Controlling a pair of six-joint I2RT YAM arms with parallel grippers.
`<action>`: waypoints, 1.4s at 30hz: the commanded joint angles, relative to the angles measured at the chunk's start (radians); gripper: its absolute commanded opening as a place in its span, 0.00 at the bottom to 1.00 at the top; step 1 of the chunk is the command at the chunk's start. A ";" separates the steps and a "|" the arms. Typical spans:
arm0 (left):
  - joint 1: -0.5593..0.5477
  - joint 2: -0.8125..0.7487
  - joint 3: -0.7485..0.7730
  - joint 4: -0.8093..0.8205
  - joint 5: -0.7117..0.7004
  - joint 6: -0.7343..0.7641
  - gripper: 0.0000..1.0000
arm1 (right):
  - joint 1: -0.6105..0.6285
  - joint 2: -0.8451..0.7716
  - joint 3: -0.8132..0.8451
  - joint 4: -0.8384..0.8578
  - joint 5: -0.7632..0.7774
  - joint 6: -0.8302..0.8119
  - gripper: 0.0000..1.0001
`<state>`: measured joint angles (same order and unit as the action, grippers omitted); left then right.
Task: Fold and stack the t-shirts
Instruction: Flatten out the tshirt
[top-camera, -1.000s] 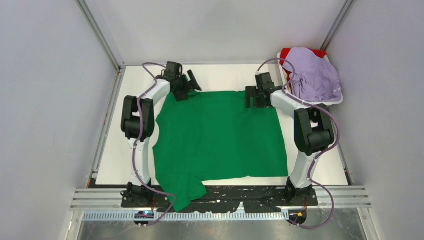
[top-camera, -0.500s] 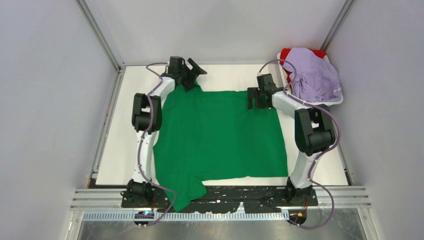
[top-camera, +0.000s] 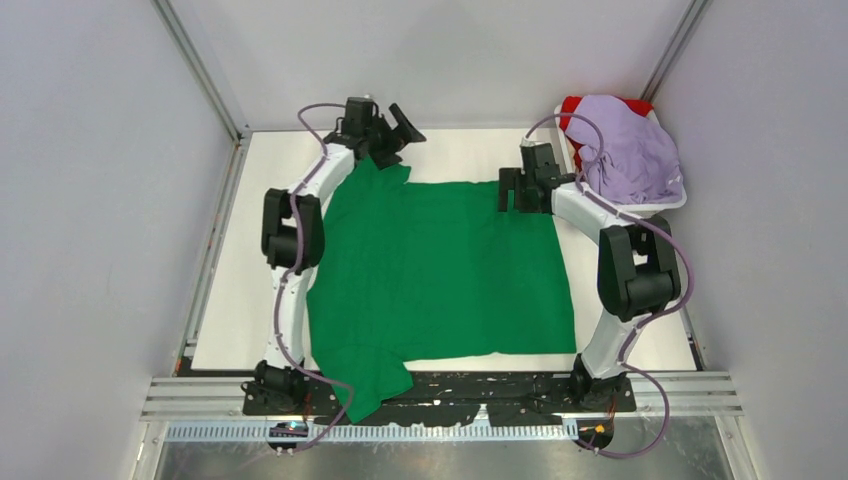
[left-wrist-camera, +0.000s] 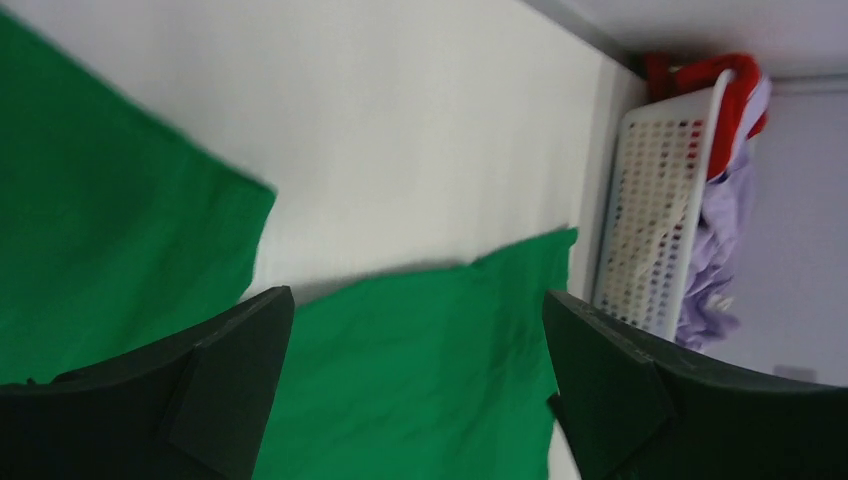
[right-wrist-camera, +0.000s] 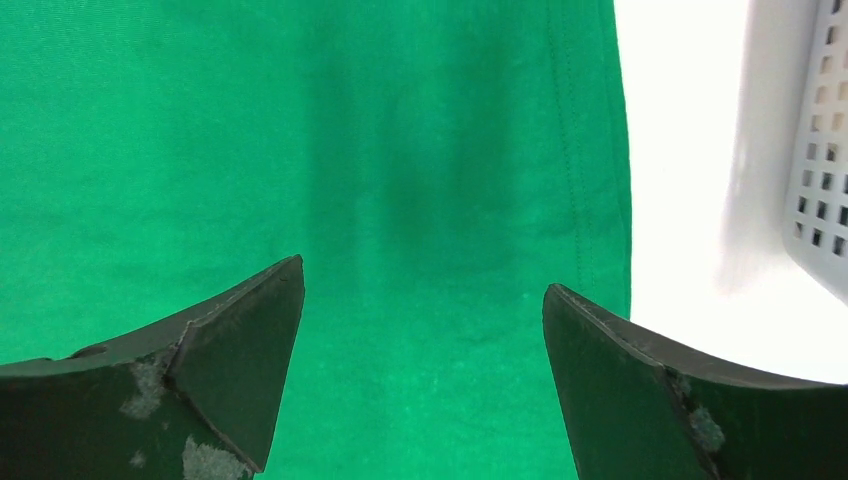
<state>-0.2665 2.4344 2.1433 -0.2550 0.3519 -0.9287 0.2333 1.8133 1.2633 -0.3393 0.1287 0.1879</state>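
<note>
The green t-shirt lies spread flat on the white table. My left gripper is open and empty, raised over the shirt's far left corner; the left wrist view shows green cloth below its jaws. My right gripper is open and empty just above the shirt's far right corner, and green cloth fills the right wrist view between its jaws. The lavender t-shirt lies heaped on the red t-shirt in a basket at the back right.
The white perforated basket stands at the back right corner, close to my right arm; it also shows in both wrist views. The green shirt's near left sleeve hangs over the table's front edge onto the base rail. Walls enclose the table.
My left gripper moved back and to the right from the shirt's far left corner, which now reaches further back. My right gripper rose slightly.
</note>
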 joint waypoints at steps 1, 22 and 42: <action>0.002 -0.385 -0.269 -0.192 -0.073 0.302 0.99 | -0.003 -0.111 -0.039 0.005 -0.004 0.046 0.96; 0.039 -0.635 -0.937 -0.273 -0.239 0.322 1.00 | -0.002 -0.227 -0.390 0.035 -0.116 0.160 0.95; 0.181 -0.070 -0.102 -0.457 -0.107 0.203 1.00 | -0.040 0.151 0.078 0.000 -0.155 0.254 0.96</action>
<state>-0.0990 2.3070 1.9205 -0.6945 0.2161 -0.7094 0.2104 1.9060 1.2514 -0.3370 -0.0135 0.4232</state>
